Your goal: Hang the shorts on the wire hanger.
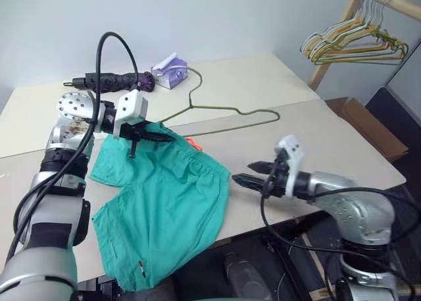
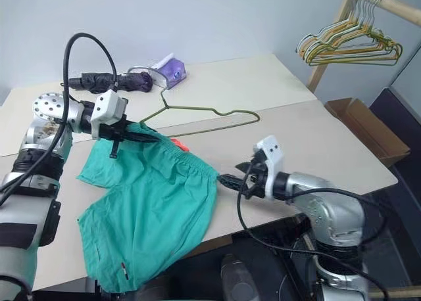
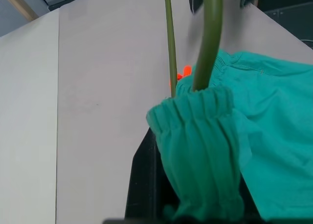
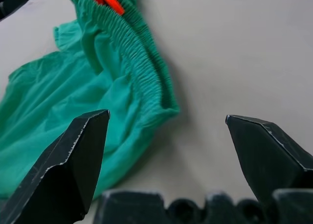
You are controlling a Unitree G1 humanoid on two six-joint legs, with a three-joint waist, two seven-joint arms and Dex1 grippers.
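Note:
The teal-green shorts (image 1: 164, 209) lie spread on the beige table, one leg hanging over the near edge. Their gathered waistband (image 3: 200, 136) is bunched and lifted in my left gripper (image 1: 163, 136), which is shut on it. The olive wire hanger (image 1: 230, 110) lies on the table behind the shorts, its hook pointing away. Its near end (image 3: 208, 43) runs into the pinched waistband fold. The small orange tag (image 1: 191, 143) shows beside that spot. My right gripper (image 1: 250, 172) hovers just right of the waistband's other end, open and holding nothing, its fingers (image 4: 83, 155) spread wide.
A dark folded umbrella (image 1: 115, 82) and a purple tissue pack (image 1: 170, 71) lie at the table's far side. A bunch of coloured hangers (image 1: 355, 41) hangs on a wooden rack at the far right, with a cardboard box (image 1: 365, 123) below it.

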